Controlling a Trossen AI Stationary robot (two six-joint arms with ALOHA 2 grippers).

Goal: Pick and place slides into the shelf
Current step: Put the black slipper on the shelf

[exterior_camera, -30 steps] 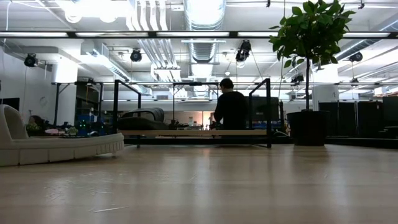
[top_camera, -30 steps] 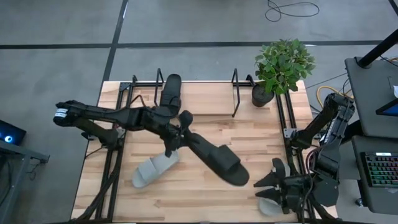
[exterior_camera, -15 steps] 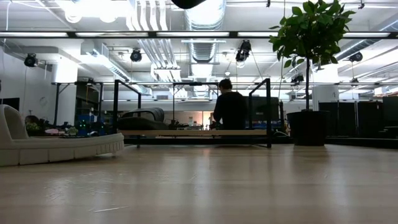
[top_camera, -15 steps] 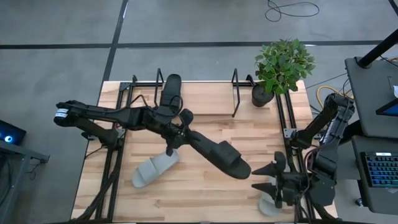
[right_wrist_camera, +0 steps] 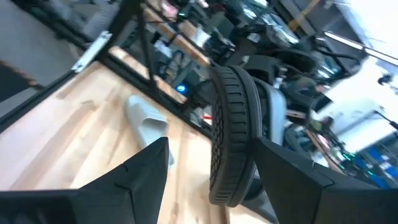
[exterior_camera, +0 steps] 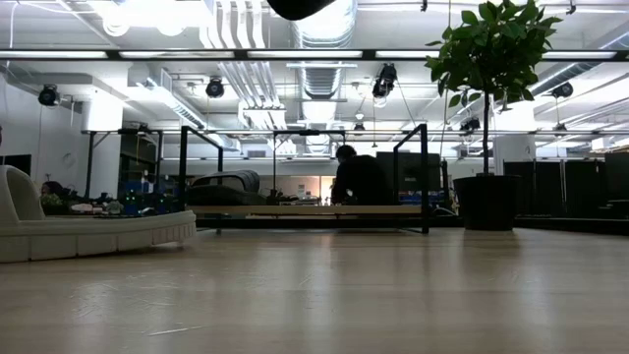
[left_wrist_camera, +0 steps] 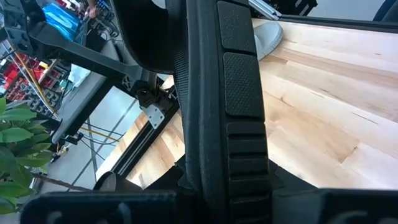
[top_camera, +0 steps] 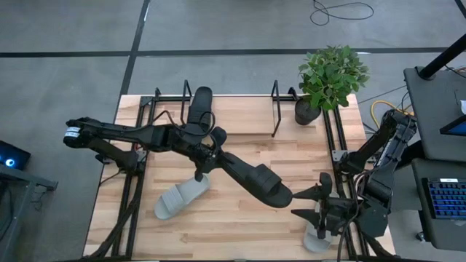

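My left gripper (top_camera: 211,151) is over the table's middle, shut on a black slide (top_camera: 255,178), which reaches toward the near right corner. In the left wrist view this slide (left_wrist_camera: 224,93) shows edge-on. My right gripper (top_camera: 312,206) is open near the table's right edge, close to the slide's free end and apart from it. Its wrist view shows that slide (right_wrist_camera: 230,137) upright beyond its fingers. A second black slide (top_camera: 198,109) lies on the shelf (top_camera: 275,109). One light grey slide (top_camera: 180,200) lies flat on the table, and another (top_camera: 318,237) lies below the right gripper. My left gripper holds the black slide by its heel end (top_camera: 220,157), the end away from the strap, coming level from the table's left. The slide is lifted clear of the table, turned on its edge, and runs on away from the fingers. The fingers show along the bottom edge of its wrist view.
A potted plant (top_camera: 329,76) stands at the far right corner beside the shelf's right loop. Black arm frames run along both table sides. Bare wood lies between the shelf and the slides. A person (exterior_camera: 359,182) is in the room beyond the table.
My left gripper has stayed nearly in place, and the black slide's free end has swung slightly toward the far edge. My right gripper has moved off the right-hand light grey slide, toward the black slide's free end, staying open. A dark shape has entered the top of the low view.
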